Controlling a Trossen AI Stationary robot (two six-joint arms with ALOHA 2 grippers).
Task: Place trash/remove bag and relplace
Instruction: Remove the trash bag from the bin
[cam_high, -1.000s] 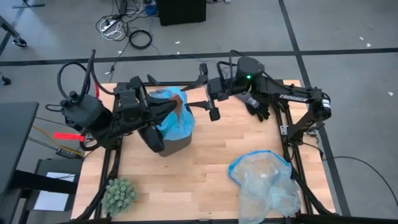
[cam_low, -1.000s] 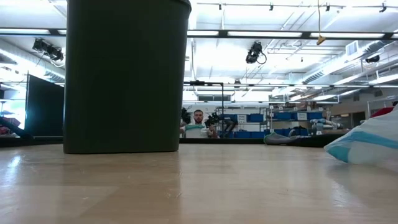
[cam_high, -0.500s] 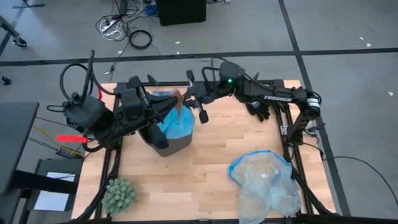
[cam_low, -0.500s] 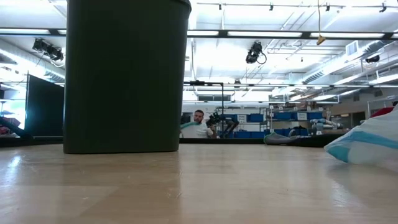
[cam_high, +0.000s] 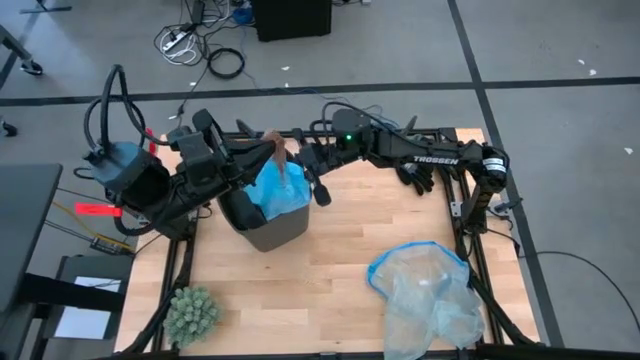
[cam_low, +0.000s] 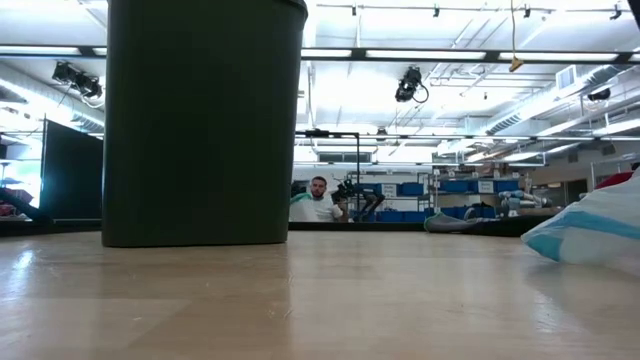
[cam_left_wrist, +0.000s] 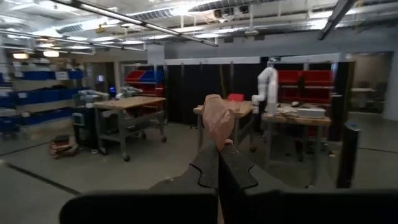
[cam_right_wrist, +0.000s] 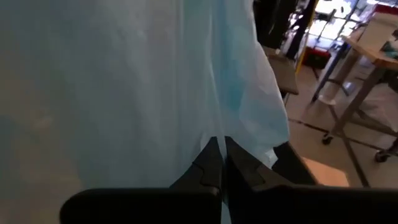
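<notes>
Grippers (cam_right_wrist: 219, 149) (cam_left_wrist: 219, 155) both clamped: R on bag (cam_right_wrist: 124, 81), L on trash (cam_left_wrist: 217, 118).

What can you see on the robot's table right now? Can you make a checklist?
Surface: wooden table, bare in the middle.
Job's things: blue bag bunched up out of the dark bin; brown paper scrap.
Clutter: green spiky ball and a paler plastic bag at the table's near edge.
Grippers: left gripper shut on the brown paper scrap; right gripper shut on the blue bag.
Cables: a coil on the floor beyond the table.
Surroundings: a person sits far behind.
</notes>
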